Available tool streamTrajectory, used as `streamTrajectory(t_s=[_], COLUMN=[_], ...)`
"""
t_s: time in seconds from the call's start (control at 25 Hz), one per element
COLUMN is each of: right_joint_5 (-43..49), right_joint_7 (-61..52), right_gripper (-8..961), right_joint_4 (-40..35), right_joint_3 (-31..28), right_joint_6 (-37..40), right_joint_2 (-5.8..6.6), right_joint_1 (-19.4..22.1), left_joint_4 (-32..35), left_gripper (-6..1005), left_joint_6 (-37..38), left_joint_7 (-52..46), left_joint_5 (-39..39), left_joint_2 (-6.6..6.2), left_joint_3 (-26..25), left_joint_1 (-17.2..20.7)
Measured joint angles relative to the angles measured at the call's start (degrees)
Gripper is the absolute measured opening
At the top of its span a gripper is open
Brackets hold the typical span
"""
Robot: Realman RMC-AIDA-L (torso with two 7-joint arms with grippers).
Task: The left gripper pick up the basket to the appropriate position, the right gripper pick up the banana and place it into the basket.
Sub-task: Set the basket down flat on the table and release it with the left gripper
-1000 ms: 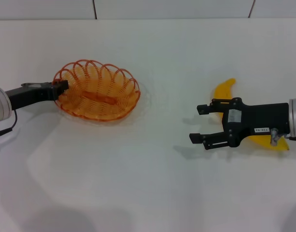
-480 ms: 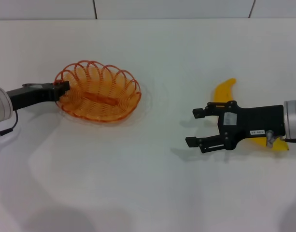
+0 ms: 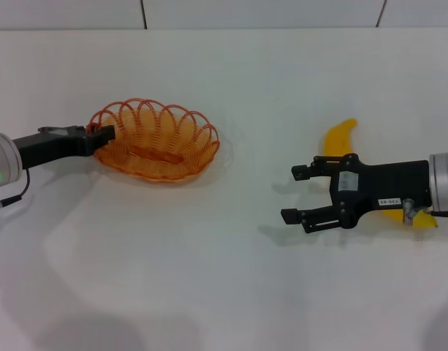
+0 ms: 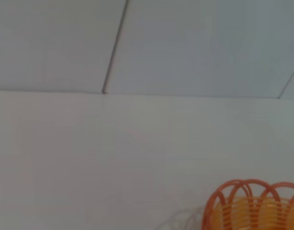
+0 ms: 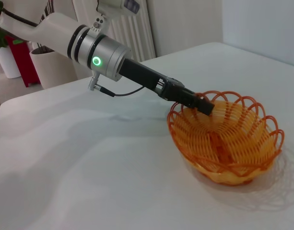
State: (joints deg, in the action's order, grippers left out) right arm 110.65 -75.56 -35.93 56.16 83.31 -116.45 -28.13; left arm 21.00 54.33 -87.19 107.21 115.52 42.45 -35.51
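Head view shows a white table point(image 3: 224, 292) with the shallow oval orange wire basket point(image 3: 158, 139) with a looped scalloped rim on its left half, resting level. At the basket's left end the left gripper point(image 3: 103, 136), a black two-fingered claw on a silver-white arm, is pinched on the rim; the right wrist view shows the same clamp, the left gripper point(image 5: 204, 104) biting the rim of the basket point(image 5: 228, 139). Left wrist view catches only a few orange rim loops of the basket point(image 4: 254, 206) against the table and the pale wall behind. On the right half of the table, well apart from the basket, lies the smooth yellow curved banana point(image 3: 339, 139). Above its middle hangs the right gripper point(image 3: 300, 194), a black claw with white label stickers on a silver-white arm, fingers spread wide and holding nothing.
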Motion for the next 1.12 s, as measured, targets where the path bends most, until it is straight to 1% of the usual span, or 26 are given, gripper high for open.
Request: streamTrajectory(t_s=[0.16, 0.36, 0.48, 0.68, 0.84, 1.12], right_joint_5=[0.01, 0.05, 0.08, 0.09, 0.09, -0.02], right_joint_7=[0.06, 0.07, 0.07, 0.07, 0.07, 0.07], right_gripper=[879, 879, 880, 880, 880, 880], right_joint_4=[0.0, 0.01, 0.13, 0.19, 0.65, 0.69], right_joint_3=[0.0, 0.0, 0.0, 0.0, 0.0, -0.25], right_joint_6=[0.0, 0.0, -0.03, -1.04, -2.19, -2.23], right_joint_2=[0.0, -0.05, -0.06, -0.09, -0.1, -0.09], right_joint_1=[0.0, 0.0, 0.16, 0.33, 0.48, 0.57], left_joint_4=[-0.08, 0.09, 0.37, 2.11, 3.99, 9.1], left_gripper=[224, 461, 699, 894, 895, 896], left_joint_6=[0.01, 0.09, 0.22, 0.34, 1.61, 6.27], left_joint_7=[0.21, 1.24, 2.5, 3.49, 4.15, 4.26], left_joint_5=[-0.01, -0.46, -0.59, -0.68, -1.18, -2.75], left_joint_2=[0.02, 0.3, 0.69, 0.85, 0.95, 0.94], left_joint_3=[0.0, 0.11, 0.14, 0.17, 0.11, 0.1], left_joint_1=[-0.13, -0.09, 0.0, 0.75, 2.28, 6.43])
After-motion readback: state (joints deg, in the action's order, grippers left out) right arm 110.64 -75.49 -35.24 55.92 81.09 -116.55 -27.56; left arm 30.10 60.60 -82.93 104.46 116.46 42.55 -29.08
